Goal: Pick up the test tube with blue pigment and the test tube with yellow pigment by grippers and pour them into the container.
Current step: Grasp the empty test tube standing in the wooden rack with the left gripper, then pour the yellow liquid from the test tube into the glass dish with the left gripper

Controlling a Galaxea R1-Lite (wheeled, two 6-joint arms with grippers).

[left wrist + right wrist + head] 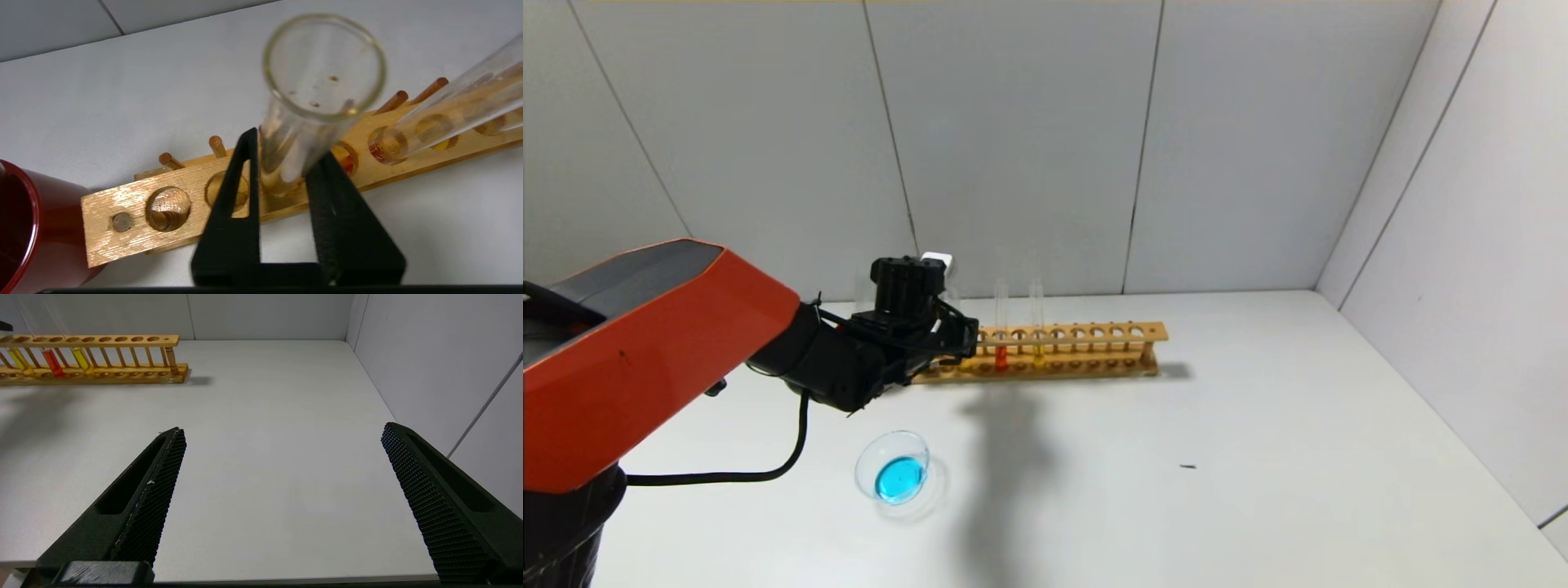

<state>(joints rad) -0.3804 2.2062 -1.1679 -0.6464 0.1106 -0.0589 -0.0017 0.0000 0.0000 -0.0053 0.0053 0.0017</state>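
Observation:
My left gripper [968, 335] is at the left part of the wooden rack [1094, 347]. In the left wrist view its fingers [241, 196] are shut on the test tube with yellow pigment [322, 61], which stands upright in a rack hole. The right wrist view shows this tube's yellow liquid [18, 361]. A second yellow tube [1037, 322] stands further right. No tube with blue pigment is in view. The container [886, 445], a clear dish, holds blue liquid in front of the rack. My right gripper [282, 430] is open and empty over the table's near edge.
A red-orange tube [1001, 327] stands in the rack between the two yellow ones. A dark red cup [24, 228] stands beside the rack's left end. Walls close the table at the back and right. A small dark speck [1188, 466] lies mid-table.

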